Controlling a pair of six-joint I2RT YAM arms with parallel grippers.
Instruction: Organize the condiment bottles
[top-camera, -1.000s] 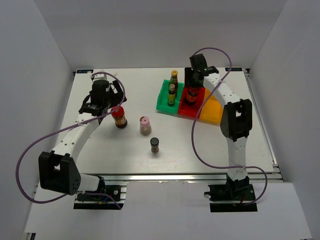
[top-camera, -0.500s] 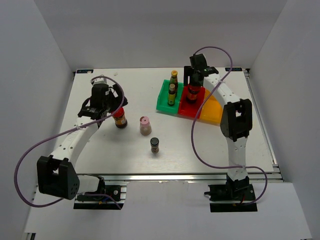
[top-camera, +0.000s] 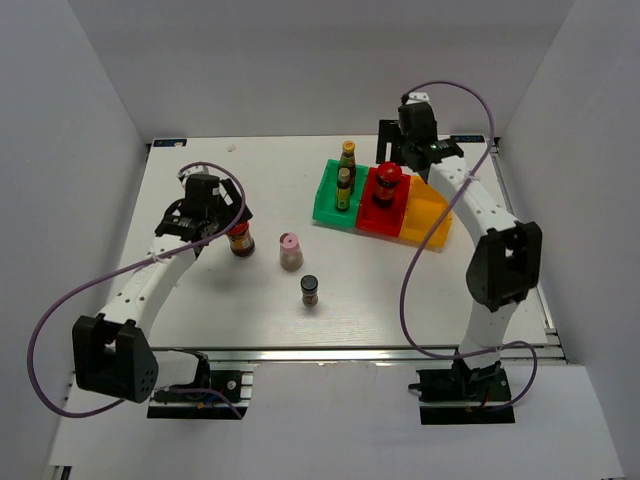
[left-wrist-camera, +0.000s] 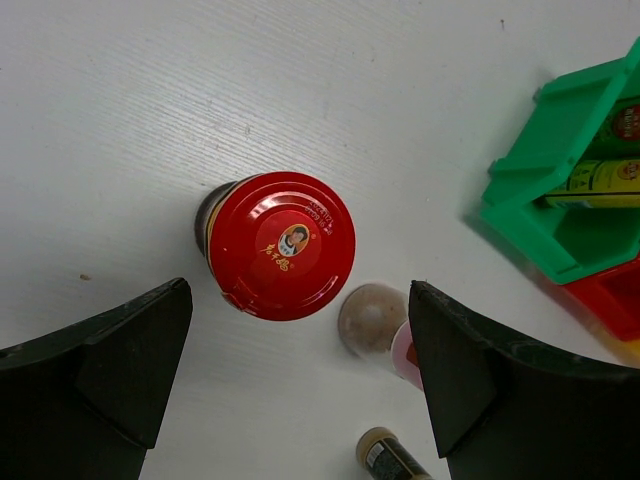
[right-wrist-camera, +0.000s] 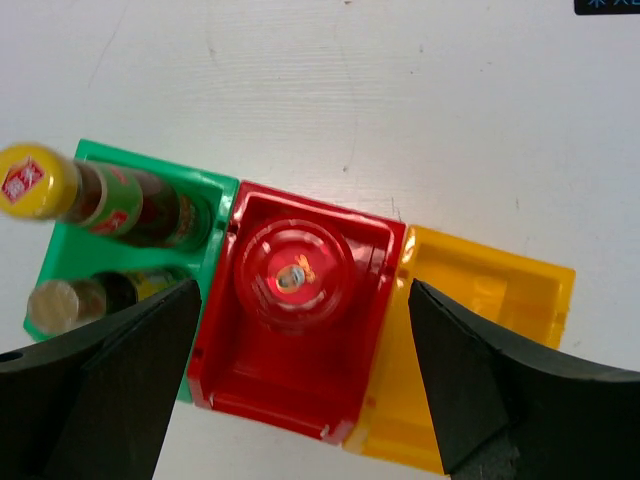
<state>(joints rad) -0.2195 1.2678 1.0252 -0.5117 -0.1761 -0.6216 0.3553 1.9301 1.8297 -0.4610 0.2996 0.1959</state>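
Note:
A red-lidded jar (top-camera: 238, 237) stands on the table; in the left wrist view its lid (left-wrist-camera: 283, 243) lies just ahead of my open left gripper (left-wrist-camera: 300, 290), which hovers over it (top-camera: 225, 220). A second red-lidded jar (top-camera: 388, 183) stands in the red bin (top-camera: 372, 218). My right gripper (top-camera: 398, 152) is open and empty above it, with the jar (right-wrist-camera: 297, 275) below and ahead of its spread fingers (right-wrist-camera: 305, 290). Two slim yellow-labelled bottles (top-camera: 347, 155) (top-camera: 344, 185) stand in the green bin (top-camera: 325, 200). The pink-lidded jar (top-camera: 290, 250) and the black-lidded jar (top-camera: 309, 290) stand mid-table.
The orange bin (top-camera: 425, 222) sits right of the red bin and holds nothing. The three bins stand side by side at the back right. White walls close in the table on three sides. Purple cables loop from both arms.
My right gripper has let go of the red-lidded jar in the red bin and pulled up and back. My left gripper has shifted slightly toward the jar on the table.

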